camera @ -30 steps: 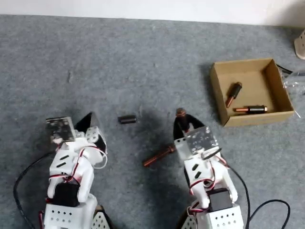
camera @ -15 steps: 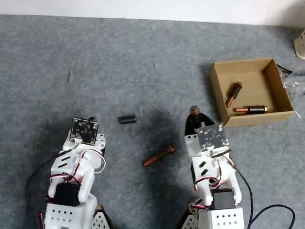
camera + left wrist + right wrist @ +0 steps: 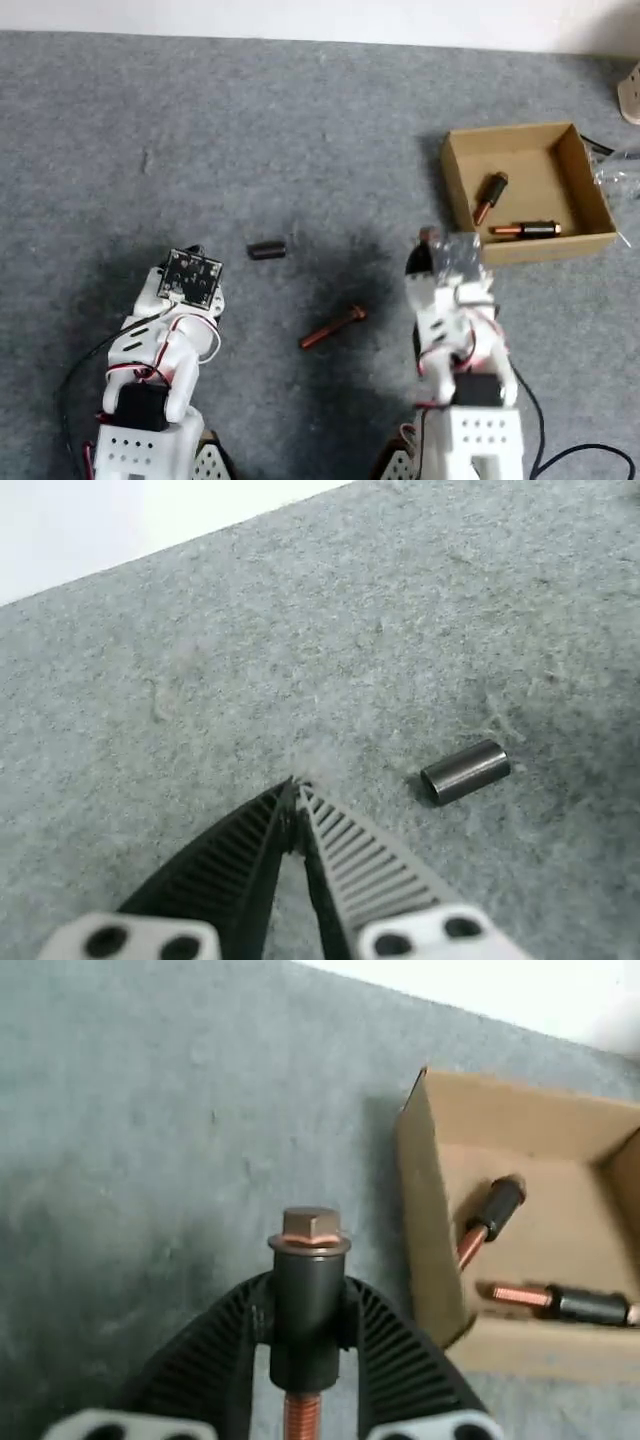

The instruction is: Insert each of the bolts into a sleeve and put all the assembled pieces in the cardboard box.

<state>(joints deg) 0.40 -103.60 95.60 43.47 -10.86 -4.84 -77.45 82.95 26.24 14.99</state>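
Cardboard box (image 3: 456,195) sits open on the grey counter (image 3: 300,120) with two assembled pieces on its floor. The first assembled piece (image 3: 490,197) lies slanted near the box's left wall. The second assembled piece (image 3: 525,230) lies along the box wall nearest the arms. Each is a copper-coloured bolt with a dark sleeve on it.

Just outside the box's near left corner, the right gripper (image 3: 305,1305) hangs above the counter. Its fingers (image 3: 390,1340) pinch a held sleeve (image 3: 305,1285) from both sides. A held bolt (image 3: 310,1228) runs through that sleeve. Its hexagonal head rests on the sleeve's end that faces away from the gripper, and its copper shank sticks out of the other end, between the fingers. From the right wrist, the box's open top and both pieces inside can be seen beyond the held parts.

A loose bolt (image 3: 333,327) lies slanted on the counter to the left of the box, apart from it, with its wider end turned toward the box. A loose sleeve (image 3: 267,250) lies on its side farther from the box than the loose bolt, touching nothing.

The left gripper (image 3: 297,790) is well apart from the box, beyond both loose parts. Its ribbed fingers (image 3: 345,845) are pressed together at the tips with nothing between them. The loose sleeve lies near them on the side toward the box.
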